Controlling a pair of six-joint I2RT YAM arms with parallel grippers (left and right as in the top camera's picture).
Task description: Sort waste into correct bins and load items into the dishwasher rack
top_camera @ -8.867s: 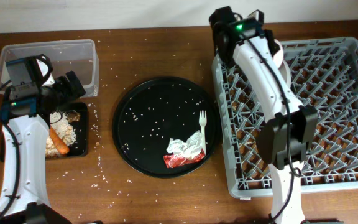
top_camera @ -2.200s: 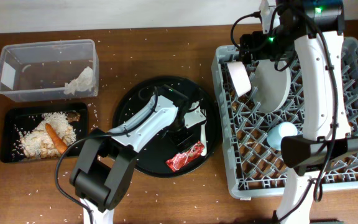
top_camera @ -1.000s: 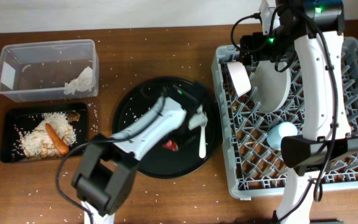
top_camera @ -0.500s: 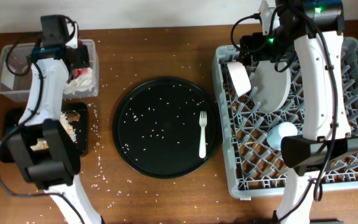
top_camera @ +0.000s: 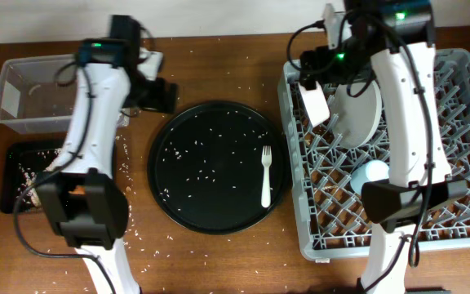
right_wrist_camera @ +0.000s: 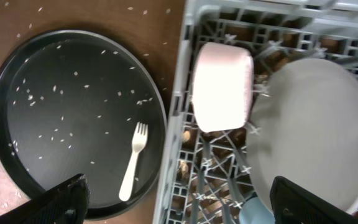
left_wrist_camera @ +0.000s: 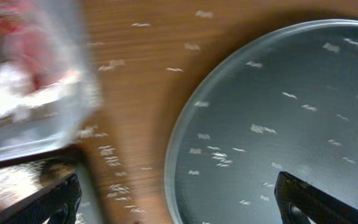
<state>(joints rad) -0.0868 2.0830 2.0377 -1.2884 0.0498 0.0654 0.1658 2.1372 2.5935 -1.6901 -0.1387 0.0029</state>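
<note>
My left gripper (top_camera: 161, 95) hangs open and empty between the clear tub (top_camera: 23, 90) and the round black tray (top_camera: 210, 167). The left wrist view is blurred; a red wrapper (left_wrist_camera: 23, 43) and a white napkin (left_wrist_camera: 11, 99) lie inside the clear tub (left_wrist_camera: 73, 118). My left arm covers most of the shallow black tray (top_camera: 19, 175); the carrot is hidden. The white fork (top_camera: 266, 175) lies on the round tray. My right gripper (top_camera: 317, 69) is open above the grey rack (top_camera: 463, 147), which holds the plate (top_camera: 364, 106), bowl (top_camera: 315, 102) and blue cup (top_camera: 371, 173).
Rice grains are scattered over the round tray (right_wrist_camera: 73, 93) and the wooden table (top_camera: 137, 220). In the right wrist view the fork (right_wrist_camera: 132, 162) lies near the rack's left rim (right_wrist_camera: 179, 93), with the bowl (right_wrist_camera: 222, 84) and plate (right_wrist_camera: 316, 130) upright beside it.
My left gripper carried the red wrapper from the round tray to the clear tub, opened and let it go, then moved right. The right gripper shifted slightly left.
</note>
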